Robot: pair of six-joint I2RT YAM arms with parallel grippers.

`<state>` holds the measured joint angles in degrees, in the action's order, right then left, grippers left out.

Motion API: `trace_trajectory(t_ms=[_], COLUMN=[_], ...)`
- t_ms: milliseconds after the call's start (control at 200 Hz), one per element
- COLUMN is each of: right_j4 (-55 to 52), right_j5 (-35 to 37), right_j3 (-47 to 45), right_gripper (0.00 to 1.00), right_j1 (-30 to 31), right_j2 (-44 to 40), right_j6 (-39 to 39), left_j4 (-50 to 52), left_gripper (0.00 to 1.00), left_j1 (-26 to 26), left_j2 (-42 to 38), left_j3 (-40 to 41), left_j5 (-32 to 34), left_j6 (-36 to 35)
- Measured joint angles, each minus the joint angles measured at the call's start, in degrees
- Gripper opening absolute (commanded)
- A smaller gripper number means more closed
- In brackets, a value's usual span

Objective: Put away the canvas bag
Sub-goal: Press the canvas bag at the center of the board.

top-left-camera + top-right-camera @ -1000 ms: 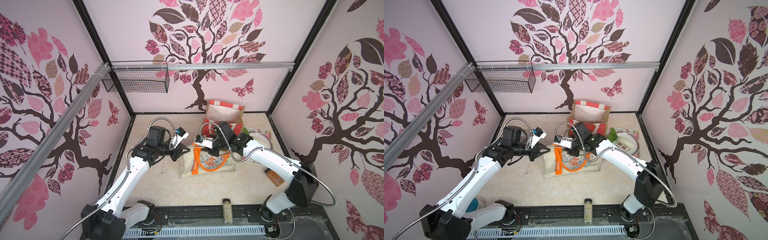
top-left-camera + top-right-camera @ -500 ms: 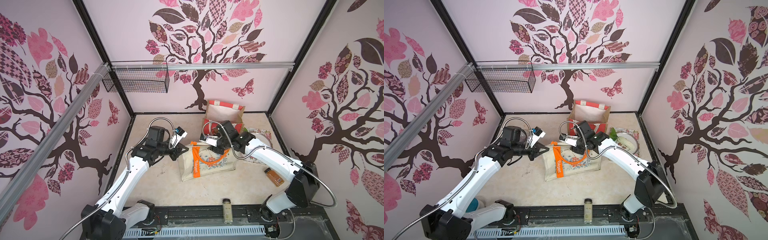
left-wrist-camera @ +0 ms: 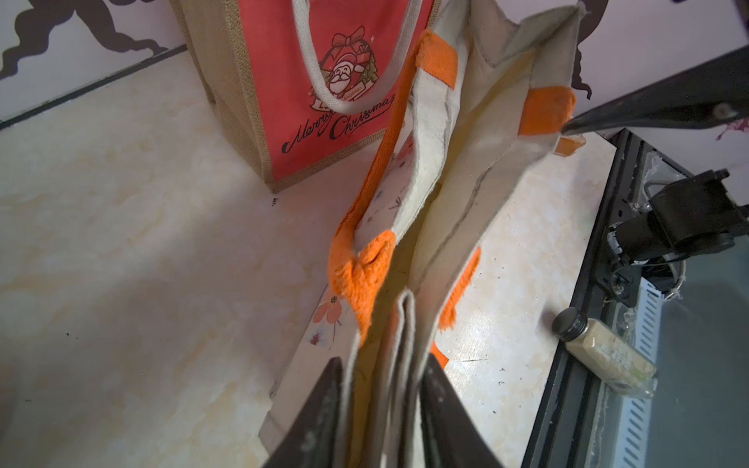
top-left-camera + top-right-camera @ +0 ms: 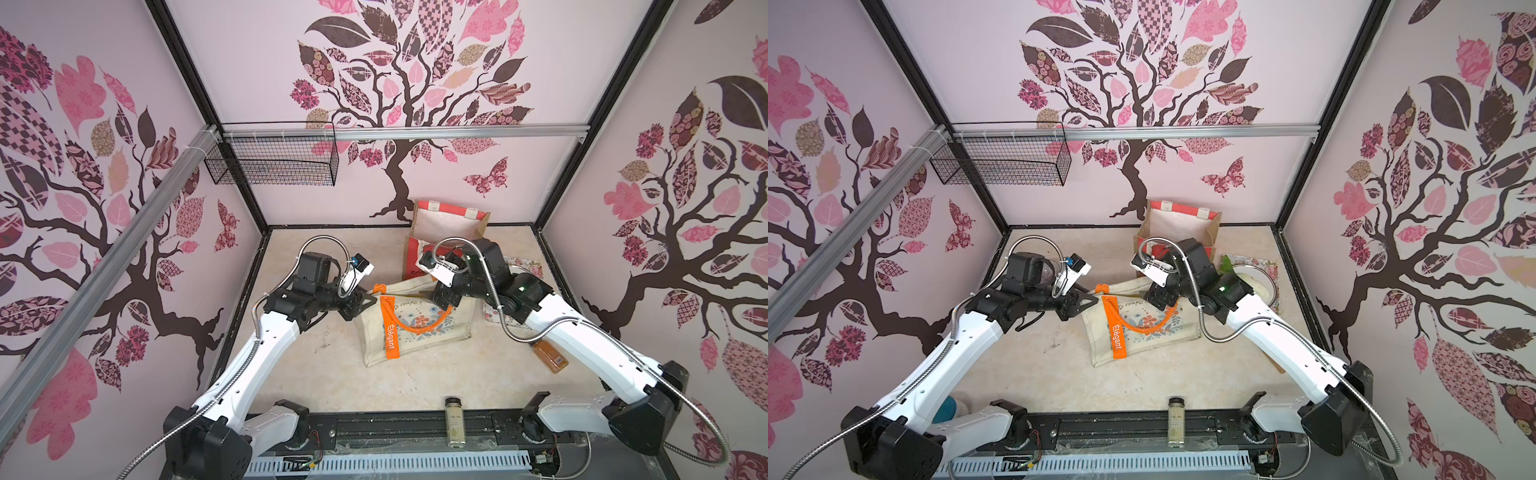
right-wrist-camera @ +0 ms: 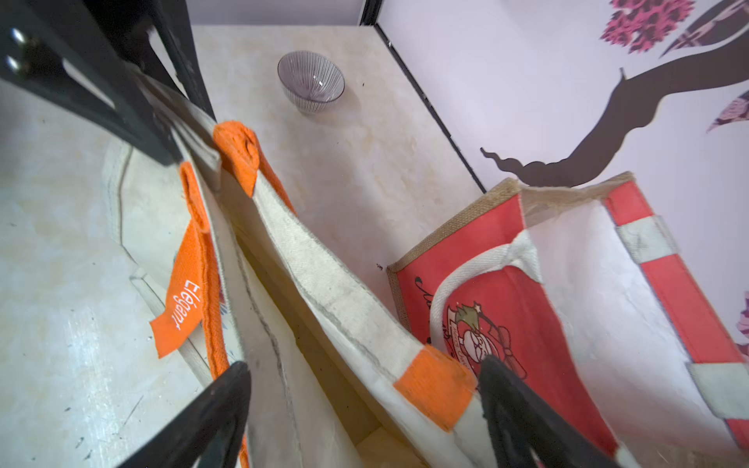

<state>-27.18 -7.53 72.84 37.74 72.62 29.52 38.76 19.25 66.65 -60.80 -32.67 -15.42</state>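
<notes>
1. In both top views the canvas bag [image 4: 415,328] lies mid-worktop [image 4: 324,374], its rim raised between the arms; the finger gaps are unclear there.
2. The left wrist view shows the left fingers [image 3: 320,413] apart, flanking its slack end fold.
3. The right wrist view shows the right fingers [image 5: 210,417] spread wide, released, straddling the rim; a glass bowl [image 5: 311,83] shows plainly only here.

Both arms are the same build: left arm [image 4: 266,345] and right arm [image 4: 582,345] have glossy white shells, with black joints and chunky black bases. Ribbed silver conduit [image 4: 324,237] loops off each wrist, next to a little white camera module [image 4: 359,270]. The right one has a tiny green light [image 4: 1224,287]. The jaws are plain black wedges.
</notes>
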Motion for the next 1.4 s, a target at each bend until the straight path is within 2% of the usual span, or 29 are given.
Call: trace_trajectory(t_ms=[35,65,225,355,435,485,505,605,660,785,795,810,825,930,960,970,1050,1246,1401], right_j4=[-0.2,-0.7,-3.5,-5.5,-6.1,-6.4,-6.4,-5.8,-5.4,-3.0,-3.0,-2.9,-2.9,-0.5,0.3,0.7,1.5,0.5,-0.2], right_j5=[0.4,1.0,5.6,6.4,6.8,7.1,7.2,6.1,3.8,-4.8,-5.5,-6.7,-7.8,-15.6,-17.2,-17.7,-20.9,-21.8,-21.5], right_j3=[0.3,0.6,1.0,1.0,1.0,0.8,0.6,-1.6,-3.0,-2.0,-1.7,-1.0,-0.4,4.9,5.6,5.7,5.9,9.3,10.9], right_gripper=[0.91,0.92,0.92,0.93,0.93,0.91,0.91,0.89,0.91,0.93,0.94,0.99,1.0,0.99,0.99,0.98,0.98,0.97,0.93], right_j1=[0.0,0.0,-0.5,-2.1,-2.6,-2.7,-2.7,-2.7,-2.7,-2.8,-2.8,-2.8,-2.8,-2.7,-2.6,-2.6,-2.6,-0.2,2.8], right_j2=[-0.4,-0.6,-0.5,-0.6,-1.0,-1.5,-1.9,-4.7,-6.3,-5.4,-5.0,-4.2,-3.6,3.7,5.4,6.0,9.4,16.2,18.5], right_j6=[-1.0,-1.8,-6.2,-9.9,-11.3,-11.8,-11.7,-11.1,-9.9,-6.6,-6.4,-6.1,-5.7,-3.6,-2.9,-2.6,-0.5,5.2,8.8], left_j4=[0.0,0.2,2.2,5.8,7.6,8.5,8.9,10.1,10.3,10.4,10.4,10.5,10.4,10.4,10.4,10.3,10.3,11.8,13.7], left_gripper=[0.62,0.67,0.73,0.75,0.66,0.44,0.38,0.31,0.3,0.06,0.05,0.05,0.05,0.04,0.03,0.0,0.0,0.0,0.0], left_j1=[0.3,0.5,4.2,6.9,7.9,8.2,8.2,8.3,8.3,7.6,7.5,7.2,6.9,4.1,3.4,3.2,2.4,1.6,1.2], left_j2=[0.0,0.0,0.9,4.8,7.2,8.3,8.6,9.0,8.8,7.0,6.7,6.4,6.2,3.9,3.6,3.5,3.3,3.4,3.7], left_j3=[0.0,0.0,-0.7,-5.5,-8.4,-9.6,-10.0,-10.4,-10.4,-10.3,-10.3,-10.3,-10.3,-9.5,-9.4,-9.4,-9.4,-9.4,-9.4], left_j5=[0.4,0.8,4.7,7.0,8.8,9.8,10.2,11.7,11.9,10.0,9.8,9.4,9.0,5.7,5.0,4.9,3.8,-0.2,-4.5], left_j6=[-0.2,0.0,-1.6,-3.3,-4.3,-5.0,-4.8,-5.3,-5.6,-5.5,-5.3,-5.0,-5.5,-4.6,-4.6,-4.6,-4.8,-6.3,-7.6])
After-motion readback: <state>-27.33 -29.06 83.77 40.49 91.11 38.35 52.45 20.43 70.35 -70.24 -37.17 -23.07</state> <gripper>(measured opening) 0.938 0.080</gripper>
